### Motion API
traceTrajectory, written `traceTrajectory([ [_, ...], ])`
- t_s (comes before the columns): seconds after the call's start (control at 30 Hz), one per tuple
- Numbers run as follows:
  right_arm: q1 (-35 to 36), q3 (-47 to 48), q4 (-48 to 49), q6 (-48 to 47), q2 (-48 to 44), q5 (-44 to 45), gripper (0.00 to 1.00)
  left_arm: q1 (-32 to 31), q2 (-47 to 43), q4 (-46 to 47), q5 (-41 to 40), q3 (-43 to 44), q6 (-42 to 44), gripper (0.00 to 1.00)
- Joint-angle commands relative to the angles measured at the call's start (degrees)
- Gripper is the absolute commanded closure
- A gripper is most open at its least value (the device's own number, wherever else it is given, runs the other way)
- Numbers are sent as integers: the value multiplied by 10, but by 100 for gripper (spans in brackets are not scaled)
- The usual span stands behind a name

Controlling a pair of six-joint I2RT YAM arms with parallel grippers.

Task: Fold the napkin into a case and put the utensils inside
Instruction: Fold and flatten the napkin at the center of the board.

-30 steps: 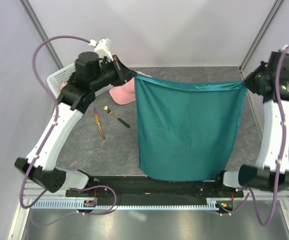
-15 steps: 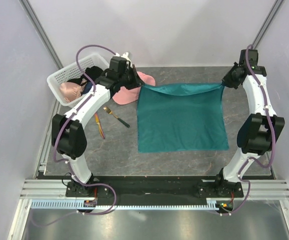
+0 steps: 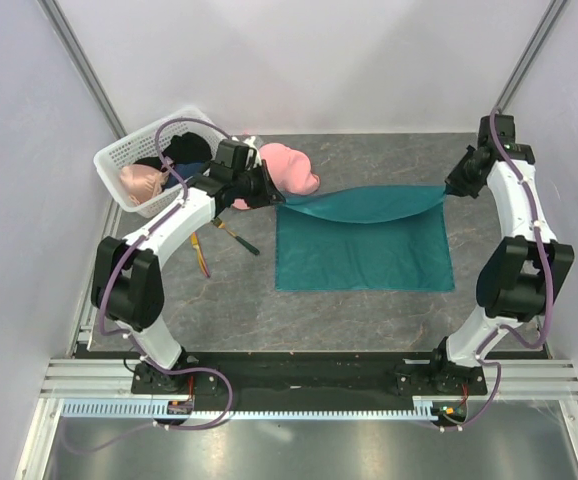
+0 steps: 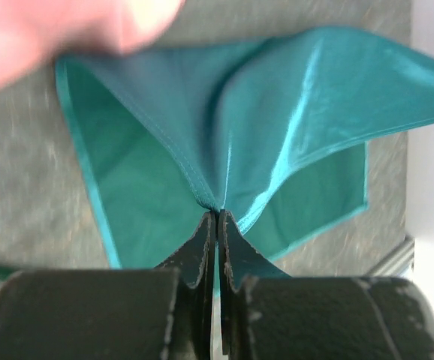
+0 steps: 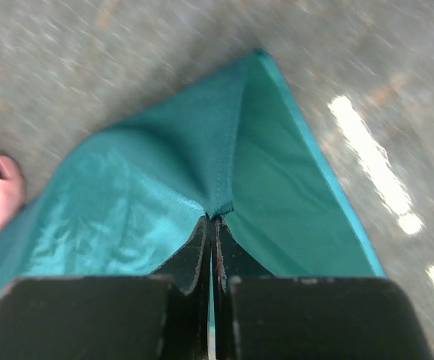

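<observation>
Both grippers are clamped shut on the napkin (image 3: 364, 250). The left gripper (image 3: 272, 196) pinches one far corner and the right gripper (image 3: 450, 187) pinches the other, and each wrist view shows the hem caught between closed jaws. The cloth lies at the centre of the overhead frame. Its near part is flat on the table (image 3: 369, 325), and its far edge is lifted and sags between the two arms.

This looks like the first fold, bringing the far edge over toward the near edge. It would go best with both corners carried forward together at one height. The edge should be taut enough to take out the sag, and the corners should land squarely on the near corners before release.

The fork (image 3: 239, 238) and the purple piece (image 3: 201, 255) lie left of the cloth, close under the left arm, so a low sweep could knock them. The pink cap (image 3: 291, 170) sits just behind the left gripper. The basket (image 3: 119, 152) is in the upper left, clear of the fold's likely path.
</observation>
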Motion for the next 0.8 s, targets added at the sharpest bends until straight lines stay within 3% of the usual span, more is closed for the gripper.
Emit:
traceTrajectory([
  [0.0,-9,-49,-63,-27,-73,41,100,1,-71,-10,43,-66,-6,98],
  [0.33,-14,-234,-59,-46,-133,58,100,-15,-111,-42,70,-177,-26,98],
  [0.77,-15,-300,-8,-46,-107,65,100,-48,-41,-46,70,-204,-26,98],
])
